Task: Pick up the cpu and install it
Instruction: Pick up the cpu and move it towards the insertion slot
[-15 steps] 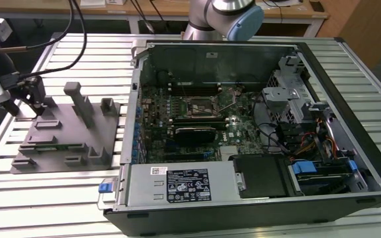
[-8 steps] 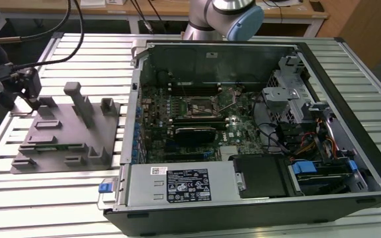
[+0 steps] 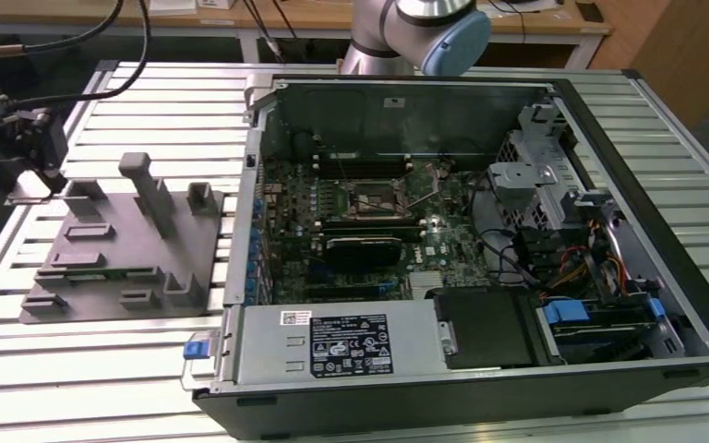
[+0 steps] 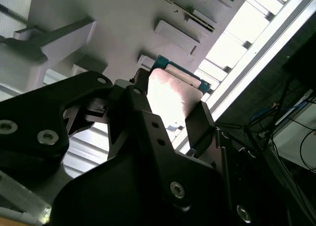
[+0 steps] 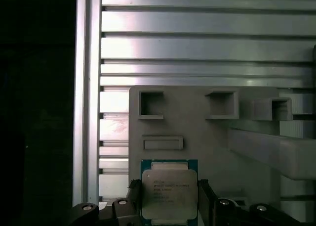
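Grey fixture [image 5: 197,132] edge: cpu [image 5: 169,194] between fingers [image 4: 200,122]

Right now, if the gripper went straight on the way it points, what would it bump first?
Most likely the grey holder: in the first wrist view it lies right ahead of the gripper, behind the chip held between the fingers. How near it is, I cannot tell.

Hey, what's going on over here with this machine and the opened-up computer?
A robot arm's gripper appears shut on the cpu, a small silver-topped chip, at the edge of the grey fixture on the slatted table. The open computer case sits toward the exterior view's right of the fixture. The chip is not yet at the motherboard.
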You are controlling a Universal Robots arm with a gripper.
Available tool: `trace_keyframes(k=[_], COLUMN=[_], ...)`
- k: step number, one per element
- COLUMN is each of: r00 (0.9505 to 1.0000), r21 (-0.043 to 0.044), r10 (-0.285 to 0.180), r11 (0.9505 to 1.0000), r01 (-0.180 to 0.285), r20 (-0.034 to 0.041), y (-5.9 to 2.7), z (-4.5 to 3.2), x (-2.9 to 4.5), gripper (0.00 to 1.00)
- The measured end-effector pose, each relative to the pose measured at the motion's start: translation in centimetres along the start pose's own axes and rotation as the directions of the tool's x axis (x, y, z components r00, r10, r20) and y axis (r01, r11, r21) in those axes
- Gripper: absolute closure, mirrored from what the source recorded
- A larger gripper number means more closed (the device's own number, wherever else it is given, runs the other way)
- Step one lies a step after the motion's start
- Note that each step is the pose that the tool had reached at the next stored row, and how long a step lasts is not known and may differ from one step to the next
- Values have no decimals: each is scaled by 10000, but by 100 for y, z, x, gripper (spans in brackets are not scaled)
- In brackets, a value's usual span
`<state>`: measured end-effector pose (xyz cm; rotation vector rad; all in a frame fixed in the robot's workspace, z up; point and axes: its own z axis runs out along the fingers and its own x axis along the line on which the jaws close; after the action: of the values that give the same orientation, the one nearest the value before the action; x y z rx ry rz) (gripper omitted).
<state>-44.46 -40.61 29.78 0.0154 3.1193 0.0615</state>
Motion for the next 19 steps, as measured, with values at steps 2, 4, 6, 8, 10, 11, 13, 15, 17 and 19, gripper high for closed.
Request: trace_keyframes(k=[2,4,6,8,10,11,13,15,17,19], r00=[10000,10000,10000,10000,10000,10000,10000,10000,10000,10000], r21=[0,0,-2,-7,-7,-9,-10,-11,-12,-13], r10=[0,-1,-1,-1,-1,-1,-2,-2,-2,-3], r11=[10000,10000,10000,10000,10000,10000,10000,10000,10000,10000], r01=[0,1,1,1,1,2,2,2,3,3], r20=[2,6,13,21,34,41,56,65,73,85], y=[2,4,6,9,11,12,16,19,21,24], z=[-51,-106,-160,-222,-284,-314,-411,-477,-541,-607], x=[-1,-3,-4,-5,-6,-7,-9,-10,-11,-13], gripper=[46,46,46,46,46,46,46,46,46,46])
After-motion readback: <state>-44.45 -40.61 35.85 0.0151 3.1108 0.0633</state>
